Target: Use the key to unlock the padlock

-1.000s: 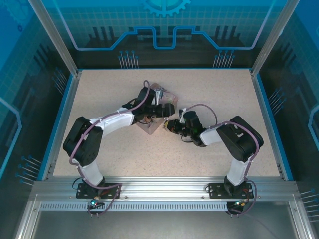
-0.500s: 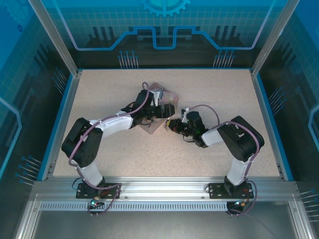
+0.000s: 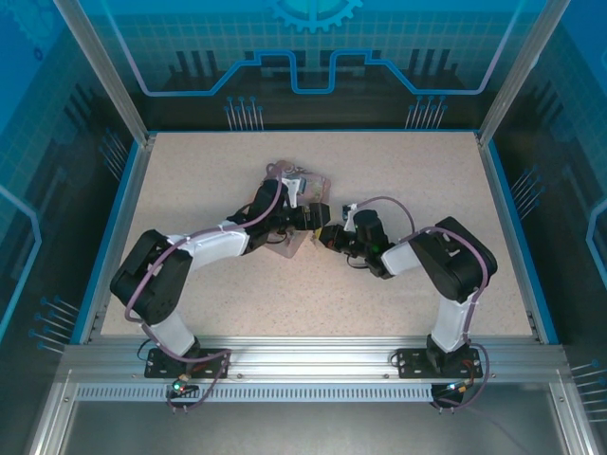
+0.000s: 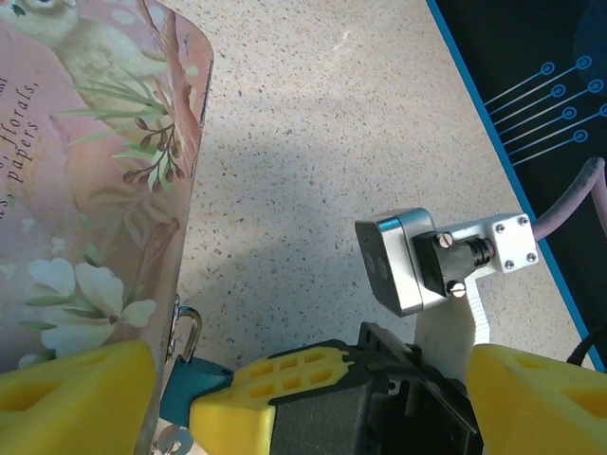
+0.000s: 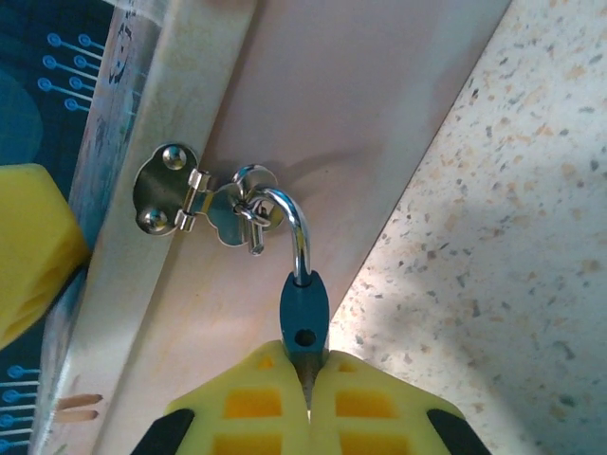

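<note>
1. The tin (image 3: pixel 283 243) stands mid-table (image 3: pixel 398 166). Both arms meet at it, so the centre is crowded.
2. The far strip, both side strips and the strip before the bases lie bare and passable.
3. The padlock (image 5: pixel 304 313) hangs from the hasp (image 5: pixel 204 204) on the tin's side. The right gripper (image 5: pixel 305 358), closed on the thin key (image 5: pixel 305 372), butts against its lower end and blocks that approach.
4. The right gripper fills the space just right of the padlock.
5. The left gripper (image 4: pixel 308 393) is spread wide, with the right gripper and its camera (image 4: pixel 408 261) filling the gap.
6. Posts (image 3: pixel 104 71) and walls bound the table.
</note>
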`<move>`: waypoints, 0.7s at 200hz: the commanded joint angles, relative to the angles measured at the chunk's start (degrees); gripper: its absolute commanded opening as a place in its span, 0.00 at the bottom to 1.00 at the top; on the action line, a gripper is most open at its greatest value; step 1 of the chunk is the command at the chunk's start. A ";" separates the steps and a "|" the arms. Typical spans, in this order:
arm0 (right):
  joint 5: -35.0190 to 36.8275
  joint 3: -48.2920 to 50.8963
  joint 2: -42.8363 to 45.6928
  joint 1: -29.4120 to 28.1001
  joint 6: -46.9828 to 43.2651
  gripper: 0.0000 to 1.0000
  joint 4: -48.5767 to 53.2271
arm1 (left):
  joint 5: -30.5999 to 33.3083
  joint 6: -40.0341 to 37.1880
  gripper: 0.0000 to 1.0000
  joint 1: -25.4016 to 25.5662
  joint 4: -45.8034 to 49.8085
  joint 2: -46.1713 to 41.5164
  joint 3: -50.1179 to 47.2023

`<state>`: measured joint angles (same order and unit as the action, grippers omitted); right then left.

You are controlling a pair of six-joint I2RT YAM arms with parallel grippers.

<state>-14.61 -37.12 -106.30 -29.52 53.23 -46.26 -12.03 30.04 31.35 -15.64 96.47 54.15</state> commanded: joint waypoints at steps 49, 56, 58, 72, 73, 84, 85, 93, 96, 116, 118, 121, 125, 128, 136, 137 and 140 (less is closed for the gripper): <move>1.17 -2.05 2.94 4.05 -7.20 0.00 -6.39 | -1.49 3.77 0.87 1.37 13.58 0.89 -5.48; 1.40 -1.99 1.94 4.03 -5.47 0.00 -8.35 | -1.60 3.99 0.87 1.39 13.54 0.83 -5.62; 1.49 -1.99 1.72 4.10 -5.06 0.00 -9.01 | -1.61 4.04 0.87 1.46 13.53 0.76 -5.70; 1.10 -2.31 -0.47 4.42 -1.98 0.00 -12.44 | -1.71 4.41 0.87 1.54 13.53 0.35 -6.22; 1.04 -2.33 -0.65 4.40 -1.90 0.00 -12.75 | -1.70 4.41 0.87 1.57 13.53 0.33 -6.24; 0.22 -2.72 -2.08 4.63 -0.91 0.00 -14.82 | -1.59 4.62 0.87 1.57 13.68 -0.17 -6.79; 0.17 -2.75 -2.21 4.68 -0.88 0.00 -14.86 | -1.55 4.60 0.87 1.54 13.65 -0.24 -6.87; -0.15 -3.11 -2.73 4.74 -0.81 0.00 -15.11 | -1.34 4.67 0.87 1.60 13.83 -0.63 -7.21; -0.12 -3.13 -2.83 4.73 -0.84 0.00 -15.23 | -1.26 4.73 0.87 1.58 13.87 -0.73 -7.24; 1.50 -2.57 -2.88 4.73 -1.06 0.00 -16.23 | -1.45 4.84 0.87 1.53 14.14 -1.06 -7.59; 1.75 -2.42 -2.95 4.73 -0.88 0.00 -16.52 | -1.45 5.05 0.87 1.52 14.08 -1.03 -7.64; 1.92 -2.25 -3.04 4.73 -0.63 0.00 -17.03 | -1.52 5.19 0.87 1.61 13.93 -1.03 -7.67; 2.00 -2.05 -3.12 4.74 -0.09 0.00 -17.65 | -1.70 5.41 0.87 1.65 13.80 -1.02 -7.77; 1.97 -1.96 -3.20 4.72 0.34 0.00 -17.98 | -1.68 5.50 0.87 1.68 13.67 -1.02 -7.77; 2.25 -1.65 -3.44 4.58 1.57 0.00 -18.53 | -1.69 6.03 0.87 1.93 13.45 -0.97 -7.86; 2.32 -1.60 -3.41 4.53 1.68 0.00 -18.57 | -1.69 6.05 0.87 1.90 13.44 -0.95 -7.85; 2.57 -1.37 -3.40 4.41 2.13 0.00 -18.68 | -1.69 6.14 0.87 2.02 13.44 -0.93 -7.88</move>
<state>-18.65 -37.36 -109.65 -27.57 52.10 -53.06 -11.73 30.74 31.73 -16.75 93.54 50.57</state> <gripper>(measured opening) 0.049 0.869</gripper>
